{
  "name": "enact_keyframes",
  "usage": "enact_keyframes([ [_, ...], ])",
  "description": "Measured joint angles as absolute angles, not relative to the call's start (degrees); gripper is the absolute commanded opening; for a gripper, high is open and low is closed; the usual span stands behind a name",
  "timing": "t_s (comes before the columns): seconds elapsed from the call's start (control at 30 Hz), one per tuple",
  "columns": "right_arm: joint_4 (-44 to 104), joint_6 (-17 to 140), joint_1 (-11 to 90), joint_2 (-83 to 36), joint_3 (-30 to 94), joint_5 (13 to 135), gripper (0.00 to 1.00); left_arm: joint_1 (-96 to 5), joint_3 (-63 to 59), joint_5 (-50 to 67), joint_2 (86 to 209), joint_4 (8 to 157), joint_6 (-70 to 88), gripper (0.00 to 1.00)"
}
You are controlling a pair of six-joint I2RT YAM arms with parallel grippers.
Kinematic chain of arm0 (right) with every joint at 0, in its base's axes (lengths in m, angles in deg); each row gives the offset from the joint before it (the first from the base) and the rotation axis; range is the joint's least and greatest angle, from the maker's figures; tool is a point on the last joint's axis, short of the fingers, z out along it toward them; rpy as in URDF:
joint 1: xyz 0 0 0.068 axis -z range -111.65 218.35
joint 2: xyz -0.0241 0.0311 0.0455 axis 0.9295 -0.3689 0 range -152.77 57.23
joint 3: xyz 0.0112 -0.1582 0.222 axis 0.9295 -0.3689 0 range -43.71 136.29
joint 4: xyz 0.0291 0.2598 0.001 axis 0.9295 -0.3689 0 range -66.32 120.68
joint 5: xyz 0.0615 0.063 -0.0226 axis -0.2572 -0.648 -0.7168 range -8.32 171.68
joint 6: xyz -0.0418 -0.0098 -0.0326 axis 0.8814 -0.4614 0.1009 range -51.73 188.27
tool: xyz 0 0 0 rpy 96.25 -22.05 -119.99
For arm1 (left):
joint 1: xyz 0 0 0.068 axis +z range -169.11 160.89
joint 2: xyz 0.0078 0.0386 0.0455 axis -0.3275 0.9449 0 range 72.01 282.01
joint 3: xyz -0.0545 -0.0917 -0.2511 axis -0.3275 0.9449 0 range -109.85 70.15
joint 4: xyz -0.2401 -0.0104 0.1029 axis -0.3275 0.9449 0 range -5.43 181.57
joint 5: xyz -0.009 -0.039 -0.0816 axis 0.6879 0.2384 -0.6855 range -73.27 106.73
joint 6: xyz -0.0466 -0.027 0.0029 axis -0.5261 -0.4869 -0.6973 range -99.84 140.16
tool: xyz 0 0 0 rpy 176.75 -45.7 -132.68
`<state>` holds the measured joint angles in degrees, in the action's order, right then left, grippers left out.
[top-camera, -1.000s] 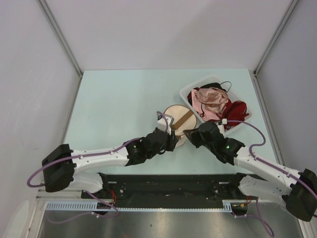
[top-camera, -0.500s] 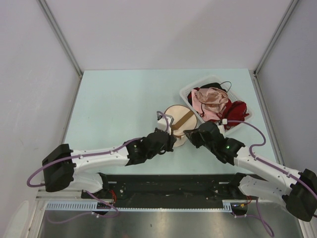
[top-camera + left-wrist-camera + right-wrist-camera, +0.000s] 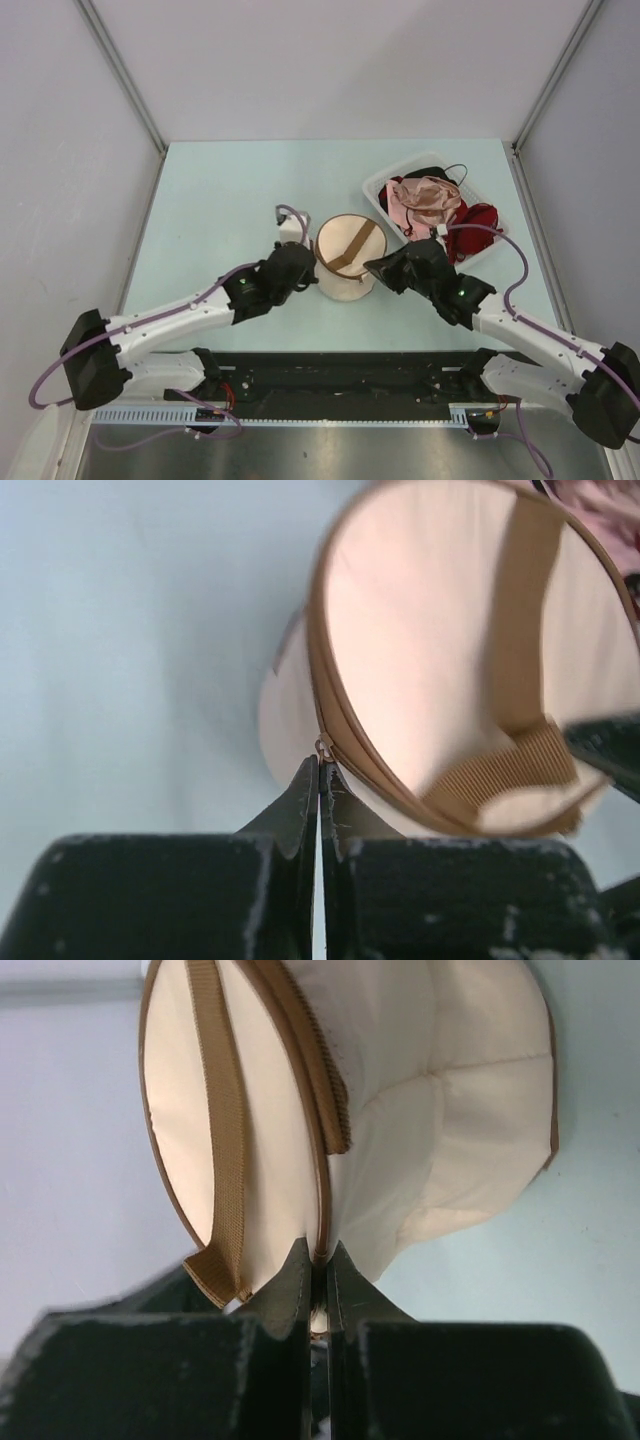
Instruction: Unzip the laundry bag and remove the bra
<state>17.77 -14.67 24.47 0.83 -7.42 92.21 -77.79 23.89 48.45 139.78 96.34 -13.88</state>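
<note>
There's the laundry bag (image 3: 345,258) tipped on edge, left gripper (image 3: 319,767) pinched shut on the zipper pull (image 3: 323,747) at its left rim, right gripper (image 3: 320,1257) clamped on the opposite seam, so the zipper curves away around the rim from the left's tips.

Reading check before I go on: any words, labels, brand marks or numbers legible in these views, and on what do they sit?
None can be read.
The laundry bag shows only plain beige fabric and brown trim in all three views; no label faces a camera.
The clear tray and the pink garment in it show no legible print.
</note>
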Motion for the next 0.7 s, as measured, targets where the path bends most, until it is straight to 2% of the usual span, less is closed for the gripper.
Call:
enact_keyframes([
  [0.2,26.82,0.33,31.9,-4.52,-5.82,74.02,0.0,-66.01,25.22,40.06,132.96,98.07,-11.67,0.0],
  [0.37,26.19,14.53,38.37,-16.0,2.29,58.87,0.0,-62.1,25.96,34.88,129.81,99.44,-8.92,0.0],
  [0.4,25.42,17.11,38.64,-18.07,4.15,57.32,0.03,-61.88,25.96,34.75,129.63,99.86,-8.46,0.0],
  [0.43,24.05,19.36,38.77,-19.89,6.07,56.27,0.25,-61.55,25.94,34.62,129.53,100.67,-8.02,0.0],
  [0.5,20.38,23.19,38.72,-22.49,9.98,55.4,0.44,-61.22,25.94,34.86,129.5,102.24,-7.72,0.0],
  [0.53,18.19,25.42,38.24,-22.9,11.73,56.14,0.58,-61.07,25.94,35.21,129.44,102.9,-7.67,0.0],
  [0.63,12.44,30.1,36.3,-20.0,14.46,61.74,0.71,-60.28,25.87,36.08,128.67,104.87,-7.67,0.0],
  [0.7,10.15,32.37,34.48,-15.89,14.83,65.76,0.74,-60.04,25.52,36.04,128.5,106.07,-7.65,0.0],
])
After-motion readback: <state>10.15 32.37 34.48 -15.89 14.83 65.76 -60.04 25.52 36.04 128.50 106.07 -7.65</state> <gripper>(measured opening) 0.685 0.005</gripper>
